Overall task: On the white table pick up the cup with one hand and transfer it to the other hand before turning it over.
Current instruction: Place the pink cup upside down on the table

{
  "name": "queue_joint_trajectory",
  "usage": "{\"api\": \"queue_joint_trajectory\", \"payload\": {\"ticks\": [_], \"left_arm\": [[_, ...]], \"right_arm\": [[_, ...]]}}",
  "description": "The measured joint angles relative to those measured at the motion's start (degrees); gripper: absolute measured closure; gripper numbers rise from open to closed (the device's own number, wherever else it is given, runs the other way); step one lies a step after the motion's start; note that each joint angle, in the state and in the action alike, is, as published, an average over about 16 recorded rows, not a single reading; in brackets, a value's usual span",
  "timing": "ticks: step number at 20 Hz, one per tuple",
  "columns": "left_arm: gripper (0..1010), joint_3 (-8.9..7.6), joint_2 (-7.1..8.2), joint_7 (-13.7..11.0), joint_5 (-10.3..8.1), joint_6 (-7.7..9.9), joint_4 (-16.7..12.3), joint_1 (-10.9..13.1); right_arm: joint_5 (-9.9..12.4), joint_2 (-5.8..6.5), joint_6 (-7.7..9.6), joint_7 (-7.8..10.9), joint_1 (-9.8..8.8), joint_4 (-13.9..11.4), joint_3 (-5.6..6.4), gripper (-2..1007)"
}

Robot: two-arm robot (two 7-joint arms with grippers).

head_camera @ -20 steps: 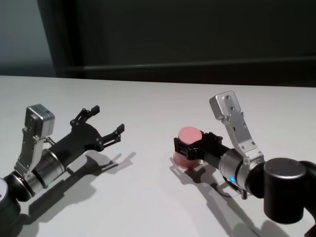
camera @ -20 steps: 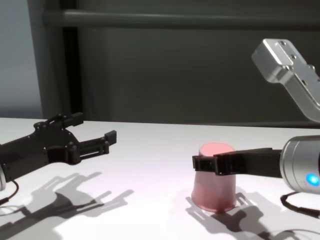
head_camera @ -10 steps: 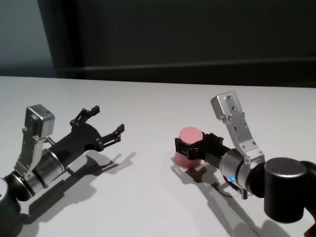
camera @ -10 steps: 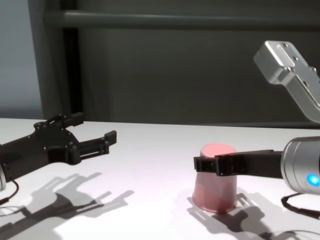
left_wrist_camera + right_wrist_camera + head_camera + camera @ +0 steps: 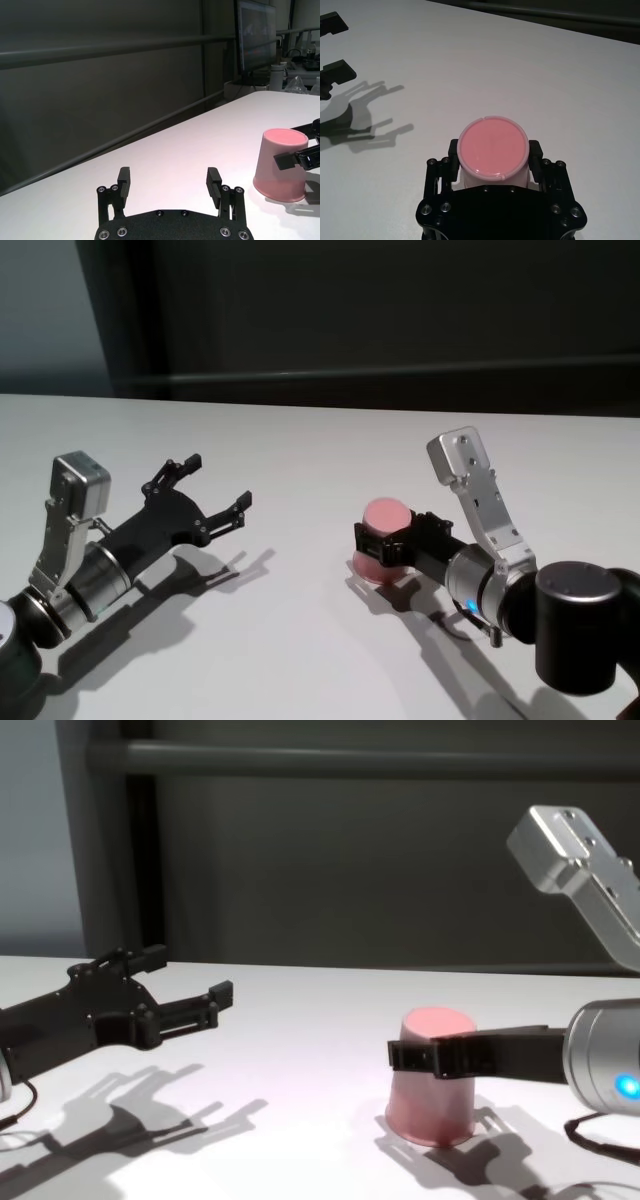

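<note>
Pink cup (image 5: 492,146) between right jaws

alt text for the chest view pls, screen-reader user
A pink cup stands upside down on the white table, with the right gripper around its upper part. To the left, apart from it, the left gripper hangs open above the table.
</note>
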Motion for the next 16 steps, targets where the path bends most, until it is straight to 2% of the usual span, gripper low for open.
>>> {"api": "queue_joint_trajectory", "payload": {"ticks": [10, 16], "left_arm": [[7, 0.0, 0.0, 0.0, 0.0, 0.0, 0.0, 0.0], [7, 0.0, 0.0, 0.0, 0.0, 0.0, 0.0, 0.0]], "right_arm": [[0.0, 0.1, -0.1, 0.01, -0.01, 0.0, -0.09, 33], [0.0, 0.12, -0.2, 0.01, 0.01, -0.1, -0.1, 5]]}}
